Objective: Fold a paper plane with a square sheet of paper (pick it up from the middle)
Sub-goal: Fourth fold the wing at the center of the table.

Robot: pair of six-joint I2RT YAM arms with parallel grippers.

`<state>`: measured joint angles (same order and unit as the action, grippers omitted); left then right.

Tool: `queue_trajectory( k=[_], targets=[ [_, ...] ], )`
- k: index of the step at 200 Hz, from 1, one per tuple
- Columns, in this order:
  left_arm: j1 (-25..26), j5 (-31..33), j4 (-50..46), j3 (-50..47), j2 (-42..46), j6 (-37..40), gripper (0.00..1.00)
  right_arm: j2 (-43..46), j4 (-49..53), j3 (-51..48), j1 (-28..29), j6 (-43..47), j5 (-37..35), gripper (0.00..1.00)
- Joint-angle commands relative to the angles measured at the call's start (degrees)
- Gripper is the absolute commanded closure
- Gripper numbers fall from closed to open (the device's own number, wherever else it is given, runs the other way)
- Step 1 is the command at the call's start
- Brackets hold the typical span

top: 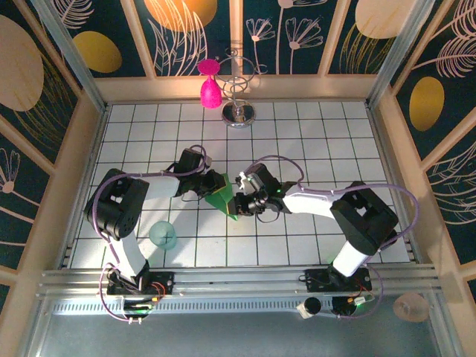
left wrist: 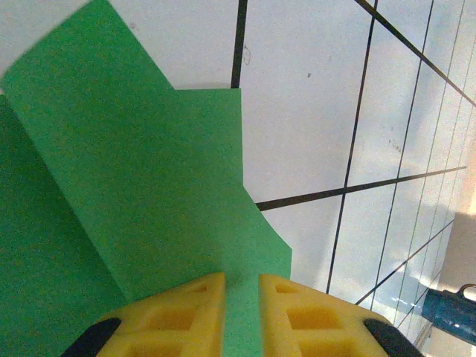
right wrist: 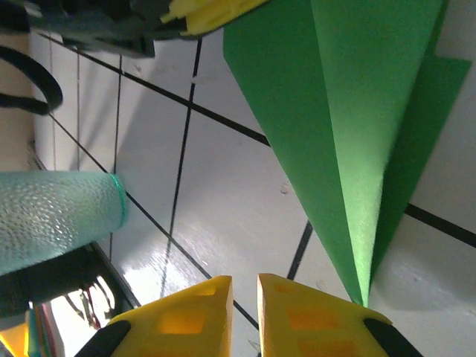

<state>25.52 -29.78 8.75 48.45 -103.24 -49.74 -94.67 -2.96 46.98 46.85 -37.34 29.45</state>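
Note:
The green sheet of paper [top: 222,199] is folded into a narrow pointed shape with a centre crease and lies on the tiled floor between the two arms. My left gripper [top: 213,186] is part open over it; in the left wrist view the paper [left wrist: 149,208] runs down between the yellow fingers [left wrist: 186,312]. My right gripper [top: 240,199] is just right of the paper, its jaws nearly together with nothing between them. In the right wrist view the paper's [right wrist: 357,111] pointed tip ends just beside the right finger [right wrist: 312,320], apart from it. The left gripper's yellow fingers [right wrist: 208,13] show at the top.
A translucent teal cup [top: 163,235] stands on the tiles near the left arm, left of the right gripper [right wrist: 244,281] in its wrist view [right wrist: 52,216]. At the back, a pink teardrop object [top: 210,91] hangs beside a metal stand [top: 239,111]. Wooden walls enclose the floor.

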Motion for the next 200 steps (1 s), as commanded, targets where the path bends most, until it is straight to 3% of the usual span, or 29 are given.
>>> queue_trajectory(
  k=[1,129,200],
  targets=[
    [-0.10,-1.29,-0.76,0.89,-1.10,0.38,0.79,-2.26,-3.71,-1.22,-0.01,-4.71,0.21,0.83],
    [-0.11,-1.77,-1.00,1.53,-1.95,1.74,0.80,-8.91,1.46,-1.63,-0.22,-4.19,-2.21,0.88],
    [-1.06,1.19,-4.52,5.76,-3.51,5.85,0.79,-10.92,3.42,-2.16,-0.27,-3.26,-2.82,0.88]
  ],
)
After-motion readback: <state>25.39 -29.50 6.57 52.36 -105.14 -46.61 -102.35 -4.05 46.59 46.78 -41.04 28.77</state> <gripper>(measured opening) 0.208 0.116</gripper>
